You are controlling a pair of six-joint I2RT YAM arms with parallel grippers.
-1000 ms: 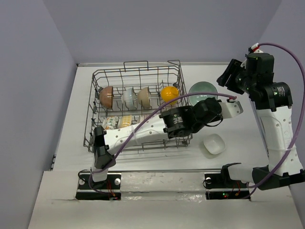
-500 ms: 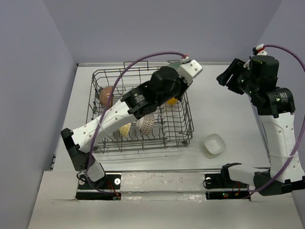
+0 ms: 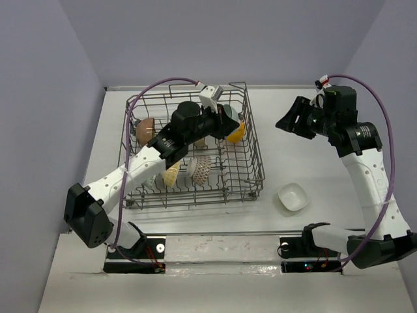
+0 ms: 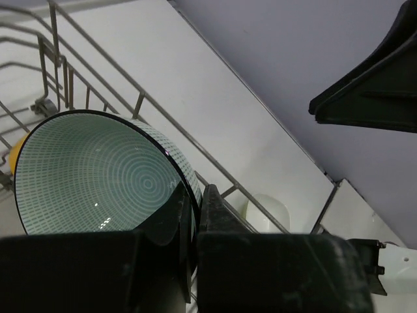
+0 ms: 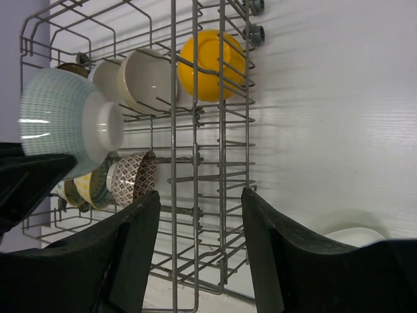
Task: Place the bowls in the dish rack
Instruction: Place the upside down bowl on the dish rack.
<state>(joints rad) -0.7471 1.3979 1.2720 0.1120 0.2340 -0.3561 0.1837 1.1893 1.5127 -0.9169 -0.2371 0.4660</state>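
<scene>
Your left gripper pinches the rim of the teal patterned bowl and holds it on edge above the far right part of the dish rack, foot pointing right. The left arm stretches diagonally across the rack. Your right gripper hangs half-spread and empty above the surface, aimed at the rack.

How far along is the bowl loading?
Done: a yellow bowl, a patterned bowl and others sit in the rack. In hand: the left tool is shut on the teal bowl, over the rack. Remaining: the white bowl on the table; the right tool is open and empty.
</scene>
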